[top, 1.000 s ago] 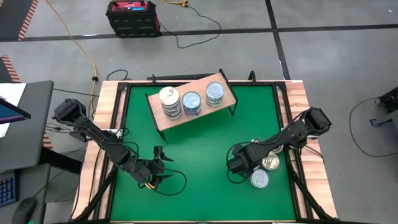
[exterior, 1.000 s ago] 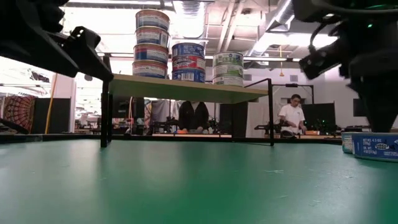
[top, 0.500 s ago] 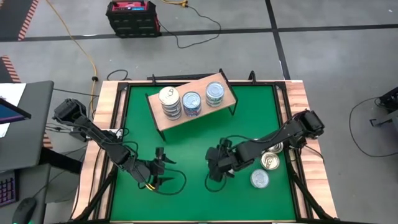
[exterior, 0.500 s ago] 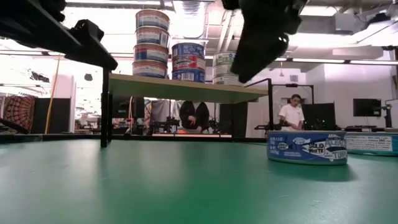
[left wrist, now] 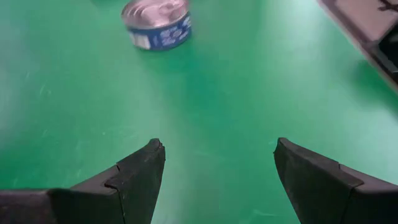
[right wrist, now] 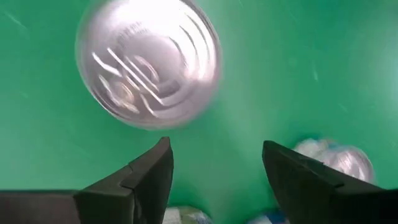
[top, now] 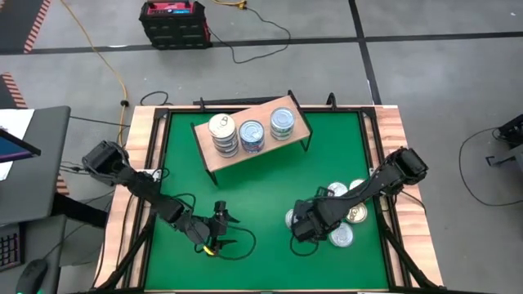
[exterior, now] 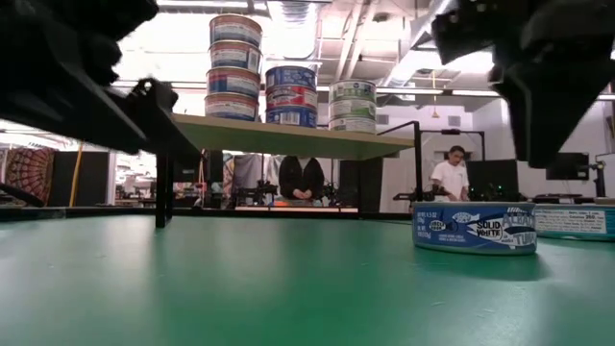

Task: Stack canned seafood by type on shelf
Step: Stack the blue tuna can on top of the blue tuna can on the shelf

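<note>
Now right tool [top: 304, 229] back beside the tins, spread, empty, lone tin [top: 289, 218] left alone, left tool [top: 222, 229] spread, shifted inward

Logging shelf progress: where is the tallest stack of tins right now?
In the high view, the tallest stack of flat round tins stands at the light-wood shelf's left end, beside the shorter blue-labelled stack.

Three can stacks [top: 252, 132] side by side on shelf [top: 214, 157], loose cans [top: 343, 214] clustered front-right on table [top: 245, 196]
</note>
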You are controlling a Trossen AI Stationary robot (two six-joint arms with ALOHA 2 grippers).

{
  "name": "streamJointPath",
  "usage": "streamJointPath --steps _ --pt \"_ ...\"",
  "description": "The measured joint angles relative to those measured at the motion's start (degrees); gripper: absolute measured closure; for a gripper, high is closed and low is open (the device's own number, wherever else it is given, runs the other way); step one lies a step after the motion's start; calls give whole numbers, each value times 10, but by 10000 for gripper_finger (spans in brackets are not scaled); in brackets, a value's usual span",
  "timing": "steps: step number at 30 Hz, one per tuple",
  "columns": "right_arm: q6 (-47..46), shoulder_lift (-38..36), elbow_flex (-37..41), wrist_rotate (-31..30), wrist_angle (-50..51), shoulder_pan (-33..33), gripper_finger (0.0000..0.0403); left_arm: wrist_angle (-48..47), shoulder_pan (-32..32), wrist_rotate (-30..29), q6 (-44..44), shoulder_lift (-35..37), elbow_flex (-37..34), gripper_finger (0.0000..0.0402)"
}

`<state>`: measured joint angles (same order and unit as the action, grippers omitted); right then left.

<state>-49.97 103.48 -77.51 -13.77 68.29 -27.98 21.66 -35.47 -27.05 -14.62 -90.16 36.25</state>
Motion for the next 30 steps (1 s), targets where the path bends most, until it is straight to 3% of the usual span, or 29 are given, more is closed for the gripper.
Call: streamJointPath --steps 12,20,22,30 --pt "-29 0 90 -14 -77 7 127 9 21 15 -17 -13 0 111" --pt "150 0 106 -14 -408 31 127 0 27 34 -31 -13 0 111" --pt "194 0 102 -12 -452 34 127 -6 27 45 -36 -13 0 111" --pt "192 0 76 -12 -396 47 127 -17 27 42 -31 -16 0 111"
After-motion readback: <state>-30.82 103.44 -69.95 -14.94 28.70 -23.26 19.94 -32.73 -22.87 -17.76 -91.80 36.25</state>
